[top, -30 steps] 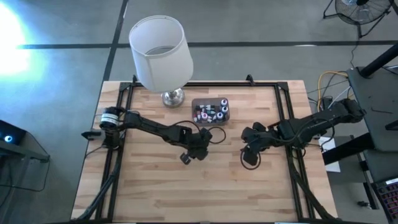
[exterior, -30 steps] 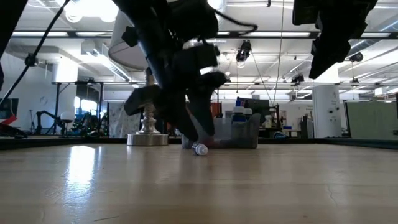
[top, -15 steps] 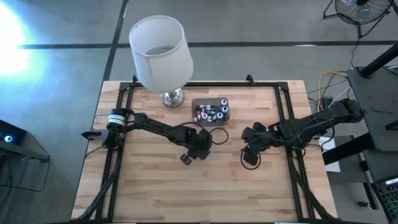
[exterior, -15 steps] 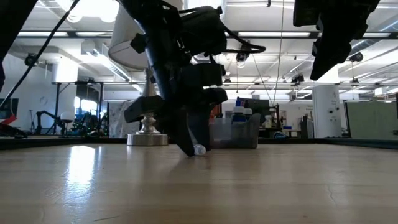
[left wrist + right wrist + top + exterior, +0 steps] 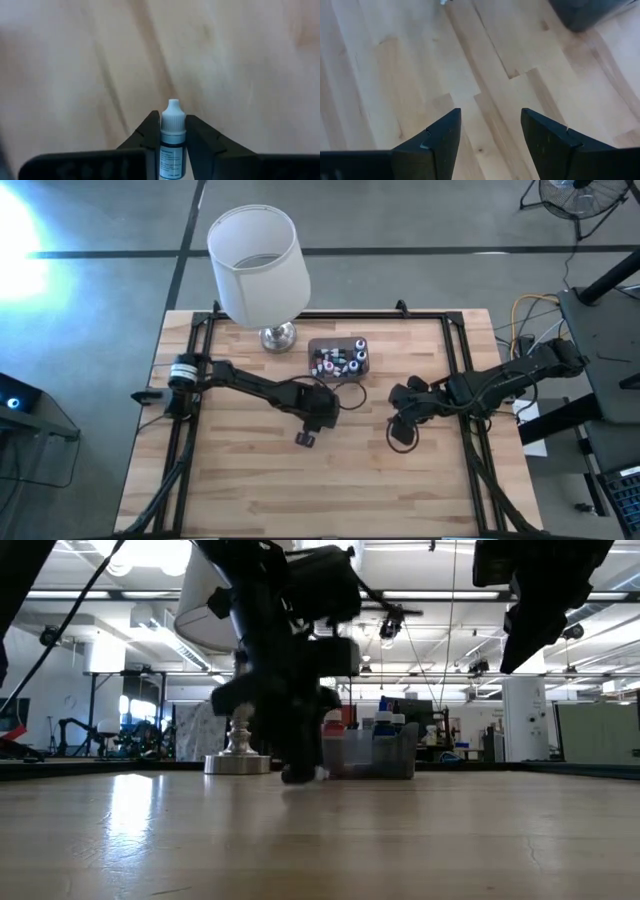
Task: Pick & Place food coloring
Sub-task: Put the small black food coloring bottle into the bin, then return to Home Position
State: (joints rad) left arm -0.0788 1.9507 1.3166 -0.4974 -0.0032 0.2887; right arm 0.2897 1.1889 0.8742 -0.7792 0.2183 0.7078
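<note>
A tiny food coloring bottle point(image 5: 172, 142) with a white pointed cap and a pale label sits between the fingers of my left gripper point(image 5: 172, 131), which is shut on it. In the high view my left gripper point(image 5: 306, 438) stands at mid-table, in front of the translucent grey box point(image 5: 338, 358), which holds several more small bottles. The low view shows my left gripper point(image 5: 298, 774) down at the tabletop, with a bit of the whitish bottle point(image 5: 319, 773) beside it. My right gripper point(image 5: 490, 131) hangs open above bare wood, right of centre point(image 5: 400, 430). My left gripper pinches the bottle's body, just below the cap point(image 5: 173, 146), between its two fingers. The fingers slant steeply down at the table and lie along the bottle. The white cap point(image 5: 173, 114) sticks out past the fingertips. The bottle is down at the tabletop; I cannot tell whether it rests on it.
A lamp with a white shade point(image 5: 258, 252) and a chrome base point(image 5: 278, 336) stands at the far left of the table, next to the box. In the low view the box point(image 5: 378, 753) is behind my left gripper. Black rails point(image 5: 455, 345) run along the table's edges.
My left gripper has rolled about its own axis over the bottle, which lay on the table, and has shut on it. Its fingertips have moved slightly toward the near edge. The bottle now points along the fingers.
</note>
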